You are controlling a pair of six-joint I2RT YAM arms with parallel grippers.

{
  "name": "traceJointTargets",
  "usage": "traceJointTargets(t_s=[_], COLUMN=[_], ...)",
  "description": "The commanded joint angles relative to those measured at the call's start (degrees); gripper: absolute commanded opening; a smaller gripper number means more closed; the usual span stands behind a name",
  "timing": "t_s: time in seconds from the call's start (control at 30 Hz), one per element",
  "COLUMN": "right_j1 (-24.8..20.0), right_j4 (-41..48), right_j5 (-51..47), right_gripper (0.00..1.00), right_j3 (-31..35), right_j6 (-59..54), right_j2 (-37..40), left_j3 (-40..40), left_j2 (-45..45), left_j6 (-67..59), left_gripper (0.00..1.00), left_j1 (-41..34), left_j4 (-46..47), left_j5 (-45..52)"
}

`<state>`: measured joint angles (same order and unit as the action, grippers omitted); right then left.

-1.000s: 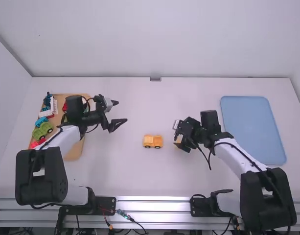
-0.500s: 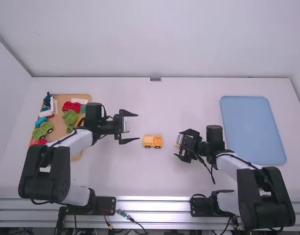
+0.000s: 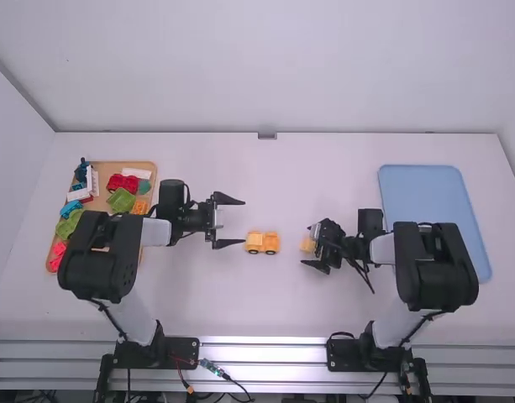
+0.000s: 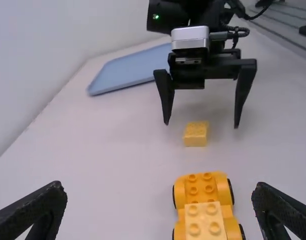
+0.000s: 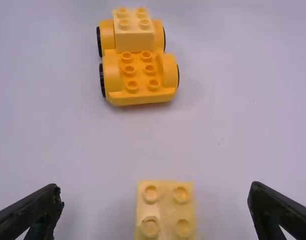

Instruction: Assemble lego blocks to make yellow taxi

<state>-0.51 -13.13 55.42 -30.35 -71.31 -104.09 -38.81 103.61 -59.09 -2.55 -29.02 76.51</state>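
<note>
My left gripper (image 3: 229,222) stands open, just left of the yellow wheeled base (image 3: 270,243), which carries a lighter yellow block (image 4: 204,221) on its near half in the left wrist view. My right gripper (image 3: 314,244) is open at a loose light yellow block (image 3: 307,244) to the right of that vehicle. In the left wrist view, my left gripper (image 4: 160,207) has the vehicle between its spread fingers, farther out. In the right wrist view, the loose block (image 5: 165,212) lies between the widely spread fingers of my right gripper (image 5: 155,195), apart from the vehicle (image 5: 140,80).
A tan tray (image 3: 114,170) at the left holds several red, green, blue, white and orange blocks, partly under the left arm. A blue tray (image 3: 433,214) lies at the right, beside the right arm.
The left gripper has swung away from the tan tray, rightward and down the picture, turning toward the vehicle. My right gripper has shifted and turned slightly at the loose block. The vehicle has stayed put.
</note>
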Motion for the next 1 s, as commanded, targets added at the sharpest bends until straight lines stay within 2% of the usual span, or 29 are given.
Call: traceJointTargets(t_s=[0.0, 0.23, 0.43, 0.53, 0.6, 0.67, 0.7, 0.73, 0.97], right_j1=[-0.8, -1.4, -1.3, -1.5, -1.6, -1.3, -1.2, -0.9, -0.6], right_j4=[1.6, 1.9, 1.8, 1.8, 1.8, 1.9, 1.9, 1.7, 1.9], right_j5=[4.2, 8.4, 8.9, 8.0, 6.5, 5.7, 5.6, 5.1, 3.1], right_gripper=[0.97, 0.92, 0.87, 0.82, 0.73, 0.59, 0.59, 0.53, 0.47], right_j3=[-2.8, -6.6, -6.4, -6.0, -5.7, -5.5, -5.5, -5.4, -5.3], right_j6=[-3.9, -4.0, -4.0, -3.9, -3.9, -3.9, -3.9, -3.4, -3.5], right_j2=[-2.8, -10.0, -10.8, -10.8, -10.8, -10.8, -10.8, -10.8, -10.8], left_j3=[0.6, 0.6, 0.6, 0.6, 0.6, 0.6, 0.6, 0.6, 0.6], left_j2=[0.5, 0.5, 0.5, 0.5, 0.5, 0.5, 0.5, 0.5, 0.5], left_j6=[1.6, 1.5, 1.6, 1.5, 1.5, 1.5, 1.5, 1.5, 1.5], left_gripper=[0.99, 0.99, 0.99, 0.99, 0.99, 0.99, 0.99, 0.99, 0.99], left_j1=[-0.5, -0.5, -0.5, -0.5, -0.5, -0.5, -0.5, -0.5, -0.5], left_j4=[0.2, 0.9, 1.3, 1.3, 1.2, 1.1, 1.1, 1.1, 1.1], left_j5=[2.0, 2.1, 2.0, 2.0, 2.1, 2.1, 2.1, 2.1, 2.1])
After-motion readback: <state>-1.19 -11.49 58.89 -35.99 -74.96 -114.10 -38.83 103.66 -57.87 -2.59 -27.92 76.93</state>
